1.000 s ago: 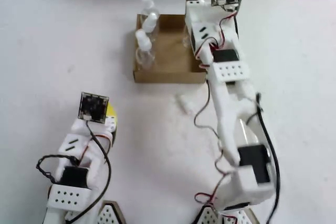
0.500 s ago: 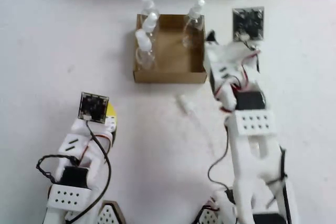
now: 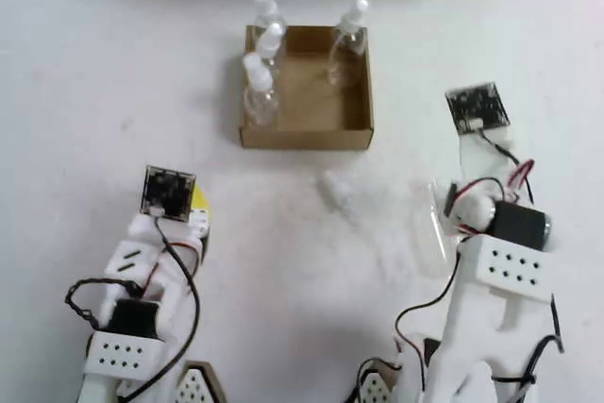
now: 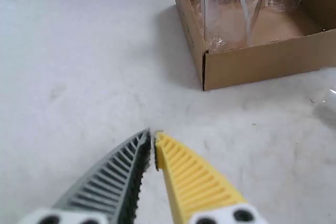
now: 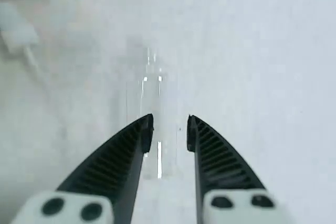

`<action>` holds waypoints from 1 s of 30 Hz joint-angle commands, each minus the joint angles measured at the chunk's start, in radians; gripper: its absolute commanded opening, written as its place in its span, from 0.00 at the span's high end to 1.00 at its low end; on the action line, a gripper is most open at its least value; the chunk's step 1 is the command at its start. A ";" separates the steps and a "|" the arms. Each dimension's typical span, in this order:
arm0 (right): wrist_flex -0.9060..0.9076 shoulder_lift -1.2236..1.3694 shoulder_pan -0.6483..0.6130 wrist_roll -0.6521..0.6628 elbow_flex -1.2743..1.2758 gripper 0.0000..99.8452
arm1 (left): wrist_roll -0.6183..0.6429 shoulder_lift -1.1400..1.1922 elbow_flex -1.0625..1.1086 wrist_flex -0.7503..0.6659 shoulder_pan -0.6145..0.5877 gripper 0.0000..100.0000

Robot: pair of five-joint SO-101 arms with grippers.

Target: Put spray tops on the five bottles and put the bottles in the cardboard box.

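The cardboard box stands at the table's far middle and holds several clear bottles with white spray tops, three along its left wall and one in the far right corner. A loose spray top lies on the table in front of the box. To its right a clear uncapped bottle lies on its side. My right gripper is open just above this bottle, one finger on either side. The spray top lies apart from it. My left gripper is shut and empty, low over the table short of the box.
The left arm rests at the near left and the right arm at the near right. White tabletop surrounds the box on all sides. Chair backs line the far edge.
My right arm has drawn back from over the box to the near right, and now hangs over the lying bottle. The left arm has not moved.
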 commanded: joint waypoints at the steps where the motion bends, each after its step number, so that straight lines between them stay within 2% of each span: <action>1: 0.085 -0.018 0.048 0.110 -0.023 0.92 | -0.011 -0.013 -0.003 -0.025 -0.005 0.98; 5: 0.213 -0.031 0.054 0.149 -0.028 0.92 | -0.011 -0.013 -0.003 -0.025 -0.005 0.98; 8: 0.225 -0.076 0.059 0.138 -0.012 0.92 | -0.011 -0.013 -0.003 -0.025 -0.007 0.98; 14: 0.148 -0.133 0.073 0.132 0.089 0.92 | -0.011 -0.013 -0.003 0.003 -0.004 0.98; 20: 0.081 -0.087 0.071 0.037 0.104 0.91 | -0.012 -0.013 -0.003 0.003 -0.002 0.98; 26: -0.016 0.047 0.041 0.025 0.098 0.83 | -0.012 -0.013 -0.003 0.003 -0.002 0.98; 30: -0.085 0.110 0.039 0.023 0.083 0.93 | -0.012 -0.013 -0.003 0.003 -0.001 0.98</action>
